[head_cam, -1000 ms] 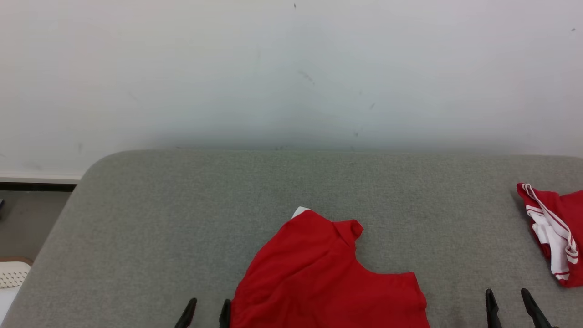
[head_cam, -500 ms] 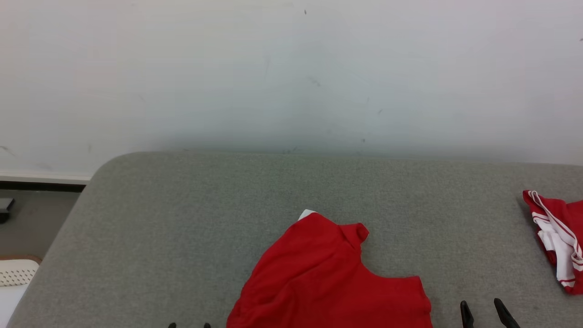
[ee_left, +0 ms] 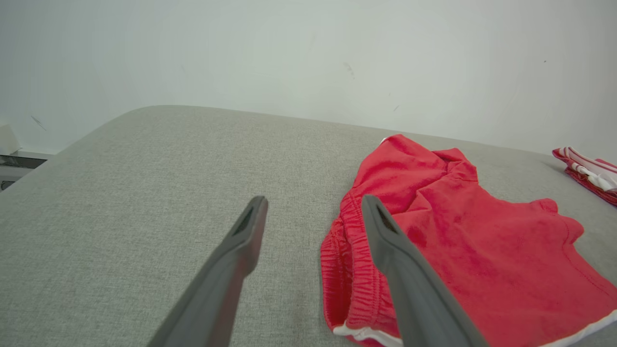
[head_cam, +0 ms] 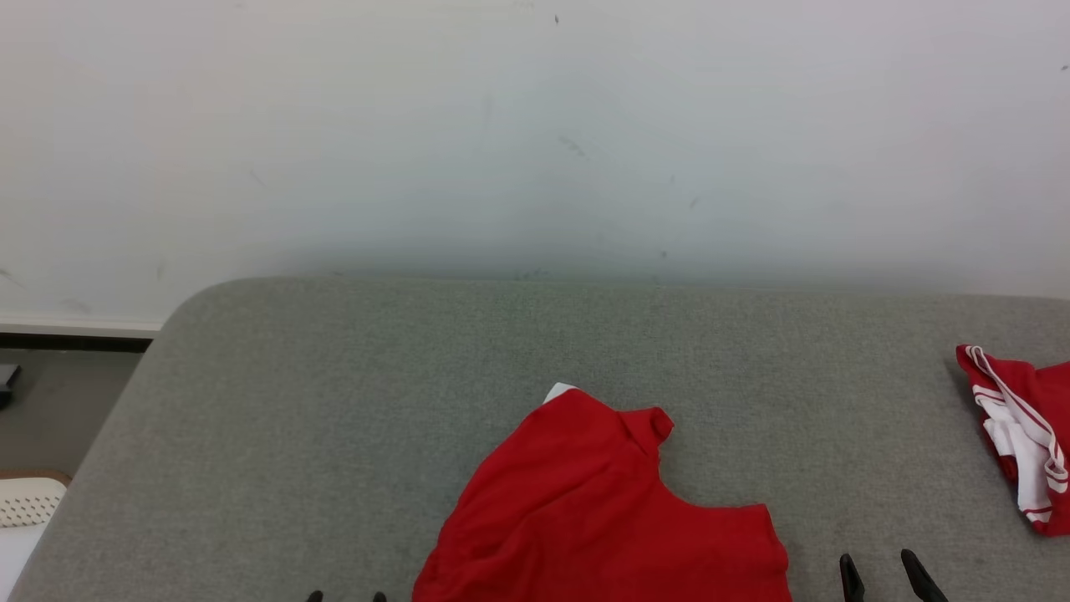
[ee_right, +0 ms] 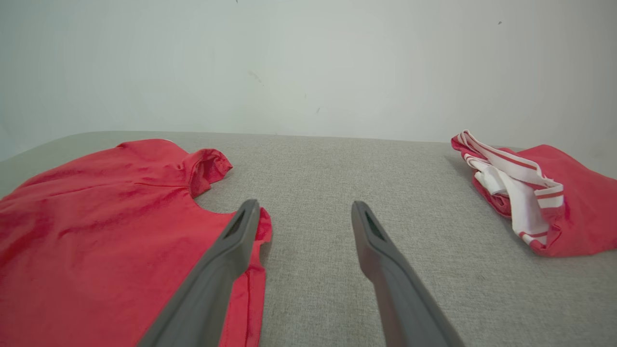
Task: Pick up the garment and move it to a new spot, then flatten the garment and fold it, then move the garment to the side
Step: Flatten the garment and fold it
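Head view showed a pair of red shorts (head_cam: 602, 510) lying spread on the grey fabric-covered counter (head_cam: 334, 401), at the near edge and about mid-width, with a small white corner poking out at the far side. The left end effector (head_cam: 346, 597) showed as two dark fingertips at the bottom edge, just to the left of the shorts. The right end effector (head_cam: 878, 558) stood off the shorts' right side, over bare counter. Neither was holding anything.

In the left wrist view the two fingers were spread wide. One lay over bare fabric and the other crossed in front of the shorts' gathered elastic waistband; whether it touched the cloth could not be told. A white trim ran along the shorts' near hem.

In the right wrist view the fingers were likewise wide apart and empty. One crossed the edge of a leg of the shorts and the other was over the counter.

A second garment (head_cam: 1024, 435), red with white stripes, lay crumpled near the counter's right end, well apart from the shorts. A pale wall (head_cam: 535, 125) rose behind the counter.
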Robot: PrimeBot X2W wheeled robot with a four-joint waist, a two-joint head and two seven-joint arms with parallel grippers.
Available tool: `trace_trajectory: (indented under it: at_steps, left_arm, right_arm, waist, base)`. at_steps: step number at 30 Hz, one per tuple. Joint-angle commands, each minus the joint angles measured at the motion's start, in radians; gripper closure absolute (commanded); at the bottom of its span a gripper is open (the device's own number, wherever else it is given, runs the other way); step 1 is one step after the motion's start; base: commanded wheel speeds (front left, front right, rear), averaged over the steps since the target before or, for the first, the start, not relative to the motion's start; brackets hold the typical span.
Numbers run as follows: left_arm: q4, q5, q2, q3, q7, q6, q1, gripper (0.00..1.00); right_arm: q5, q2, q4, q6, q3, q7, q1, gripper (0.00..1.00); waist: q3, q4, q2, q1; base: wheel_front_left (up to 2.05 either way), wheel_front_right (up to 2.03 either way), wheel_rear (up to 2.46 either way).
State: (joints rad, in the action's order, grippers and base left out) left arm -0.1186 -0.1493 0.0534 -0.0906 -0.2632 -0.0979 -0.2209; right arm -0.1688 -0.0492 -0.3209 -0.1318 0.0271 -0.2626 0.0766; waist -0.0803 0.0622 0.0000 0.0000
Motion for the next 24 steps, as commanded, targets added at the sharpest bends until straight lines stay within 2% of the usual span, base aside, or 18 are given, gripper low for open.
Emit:
trace_trajectory:
  at_steps: [1,5,8,12,16,19,24]
  left_arm:
    - [-0.003,0.007,0.002,0.004,-0.001,-0.004,0.009,0.0]
    - [-0.013,0.022,0.001,-0.008,-0.001,-0.015,0.008,0.0]
    - [-0.028,0.029,0.036,-0.024,-0.001,-0.024,-0.001,0.0]
    - [-0.055,0.019,0.114,-0.081,-0.001,-0.032,-0.01,0.0]
    - [-0.093,-0.034,0.233,-0.222,0.007,-0.031,0.02,0.0]
    - [-0.124,-0.081,0.3,-0.31,0.026,-0.031,0.055,0.0]
    - [-0.181,-0.135,0.357,-0.42,0.035,-0.032,0.123,0.0]
  right_arm:
    - [-0.006,-0.003,-0.001,0.003,-0.002,-0.002,-0.003,0.0]
    - [-0.002,-0.003,0.007,0.003,-0.006,-0.002,0.003,0.0]
    - [-0.007,-0.003,0.019,0.003,-0.004,-0.002,0.02,0.0]
    - [0.005,-0.012,0.008,0.003,0.023,0.003,0.043,0.0]
    - [-0.023,-0.043,0.004,0.003,0.072,0.055,0.053,0.0]
    - [-0.051,-0.062,-0.002,0.003,0.106,0.105,0.058,0.0]
    - [-0.104,-0.08,-0.007,0.003,0.172,0.167,0.068,0.0]
  waist:
    - [0.0,-0.001,0.0,0.0]
    - [-0.001,-0.001,0.0,0.0]
    - [-0.001,-0.001,0.0,0.0]
    - [0.003,-0.003,0.0,0.0]
    - [0.014,-0.004,0.0,0.0]
    - [0.023,-0.005,0.0,0.0]
    - [0.038,-0.009,0.0,0.0]
  base:
    - [0.0,0.0,0.0]
    - [0.0,0.0,0.0]
    - [0.0,0.0,0.0]
    - [0.0,0.0,0.0]
    - [0.0,0.0,0.0]
    - [0.0,0.0,0.0]
    - [0.0,0.0,0.0]
